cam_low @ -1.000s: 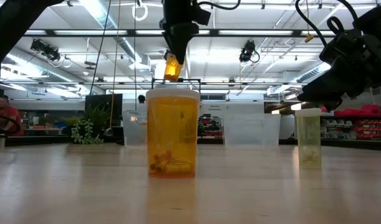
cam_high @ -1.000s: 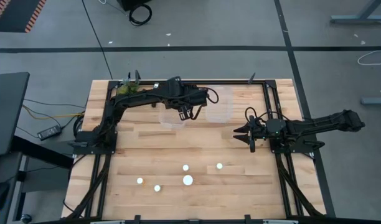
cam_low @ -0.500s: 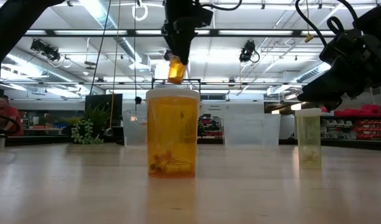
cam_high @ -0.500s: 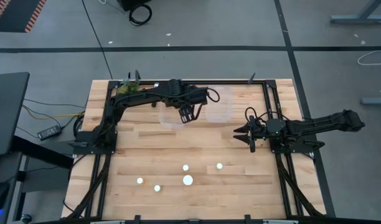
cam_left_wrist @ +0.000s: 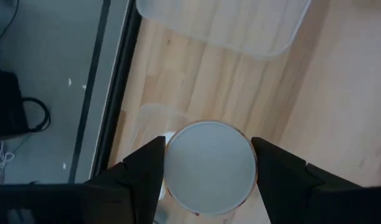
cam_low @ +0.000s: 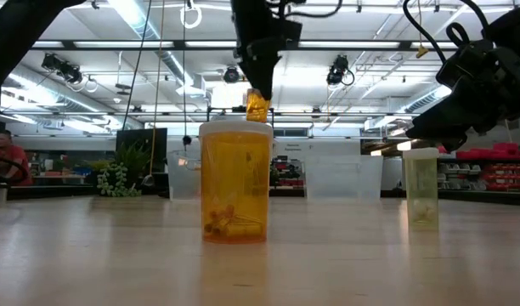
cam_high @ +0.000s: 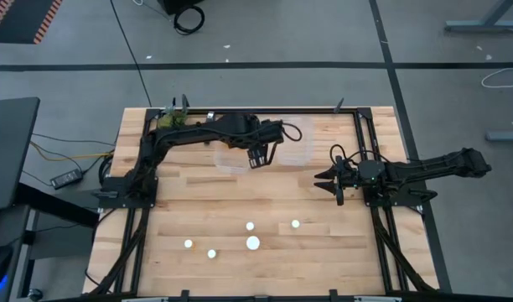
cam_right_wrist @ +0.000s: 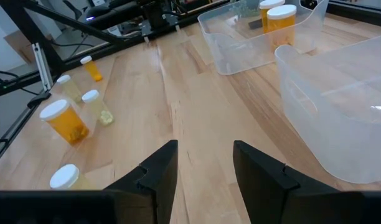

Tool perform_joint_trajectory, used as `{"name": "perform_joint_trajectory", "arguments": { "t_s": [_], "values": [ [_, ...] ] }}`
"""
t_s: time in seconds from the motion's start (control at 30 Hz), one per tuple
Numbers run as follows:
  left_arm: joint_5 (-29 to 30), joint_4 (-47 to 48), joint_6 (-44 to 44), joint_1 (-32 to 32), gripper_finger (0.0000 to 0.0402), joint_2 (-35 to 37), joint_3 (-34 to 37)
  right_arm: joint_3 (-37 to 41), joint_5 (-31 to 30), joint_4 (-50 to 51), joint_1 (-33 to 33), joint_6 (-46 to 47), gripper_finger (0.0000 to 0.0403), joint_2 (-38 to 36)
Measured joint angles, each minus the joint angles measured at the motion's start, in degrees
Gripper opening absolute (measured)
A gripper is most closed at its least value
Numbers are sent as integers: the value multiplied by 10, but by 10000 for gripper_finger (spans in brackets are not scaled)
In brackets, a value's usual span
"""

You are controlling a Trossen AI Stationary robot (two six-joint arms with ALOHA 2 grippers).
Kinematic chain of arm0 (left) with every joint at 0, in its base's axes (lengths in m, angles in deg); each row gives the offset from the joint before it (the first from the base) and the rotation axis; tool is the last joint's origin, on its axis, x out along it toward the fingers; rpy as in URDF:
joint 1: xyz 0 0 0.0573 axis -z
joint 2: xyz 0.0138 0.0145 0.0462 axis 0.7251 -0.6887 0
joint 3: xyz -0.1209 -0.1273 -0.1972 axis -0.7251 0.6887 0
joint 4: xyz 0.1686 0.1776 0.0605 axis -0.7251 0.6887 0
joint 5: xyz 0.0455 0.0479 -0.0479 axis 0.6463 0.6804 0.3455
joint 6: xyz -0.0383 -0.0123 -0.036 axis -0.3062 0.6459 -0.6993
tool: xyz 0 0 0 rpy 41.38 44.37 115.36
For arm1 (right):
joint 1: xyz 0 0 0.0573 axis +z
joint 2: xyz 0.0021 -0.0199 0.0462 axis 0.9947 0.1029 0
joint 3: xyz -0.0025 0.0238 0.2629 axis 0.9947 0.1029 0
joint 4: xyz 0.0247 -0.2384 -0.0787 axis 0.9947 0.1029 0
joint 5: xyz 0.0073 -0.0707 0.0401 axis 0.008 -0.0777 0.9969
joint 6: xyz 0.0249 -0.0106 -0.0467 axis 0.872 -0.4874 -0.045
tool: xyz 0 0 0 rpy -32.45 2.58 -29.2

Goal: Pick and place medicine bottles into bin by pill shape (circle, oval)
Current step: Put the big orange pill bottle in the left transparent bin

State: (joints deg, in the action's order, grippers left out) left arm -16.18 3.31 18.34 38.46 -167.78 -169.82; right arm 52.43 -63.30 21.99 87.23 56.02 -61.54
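Observation:
My left gripper [cam_high: 258, 156] is up in the air at the far side of the table, between two clear bins, and is shut on a small orange bottle with a white cap [cam_left_wrist: 209, 155]. The bottle's orange body [cam_low: 257, 106] shows below the fingers in the low view. My right gripper [cam_high: 323, 179] hovers open and empty at the right, its fingers [cam_right_wrist: 159, 171] apart. Several white-capped bottles [cam_high: 253, 243] stand on the near part of the table, among them a large orange one [cam_low: 236, 183] and a pale one [cam_low: 422, 189]. My left gripper pinches the bottle between its two fingers [cam_left_wrist: 144, 171], one on each side just under the cap's rim [cam_left_wrist: 173, 168]. The fingers come from above, pointing down. The bottle hangs upright, cap up, lifted clear of the table and the bins.
The left clear bin [cam_high: 229, 161] holds two orange bottles [cam_right_wrist: 281, 18]. The right clear bin [cam_high: 295, 143] stands beside it and shows near my right gripper [cam_right_wrist: 340, 106]. A black frame [cam_high: 370, 168] runs along the table's edges. Bare wood lies between bins and bottles.
My left gripper has gone toward the table's right edge with the orange bottle, from over the left bin toward the right bin, and a little down. The bottle stays upright in the hold.

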Motion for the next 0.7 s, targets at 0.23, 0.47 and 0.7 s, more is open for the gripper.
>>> {"name": "perform_joint_trajectory", "arguments": {
  "t_s": [0.23,0.47,0.7],
  "values": [
    [-1,-28,3,-10,221,35,116,0,0,0,0,0,161,0],
    [-1,-107,-26,-19,227,123,251,0,0,0,0,0,161,0],
    [-2,-198,-61,-18,225,208,388,0,0,-1,0,0,161,0]
  ]
}}
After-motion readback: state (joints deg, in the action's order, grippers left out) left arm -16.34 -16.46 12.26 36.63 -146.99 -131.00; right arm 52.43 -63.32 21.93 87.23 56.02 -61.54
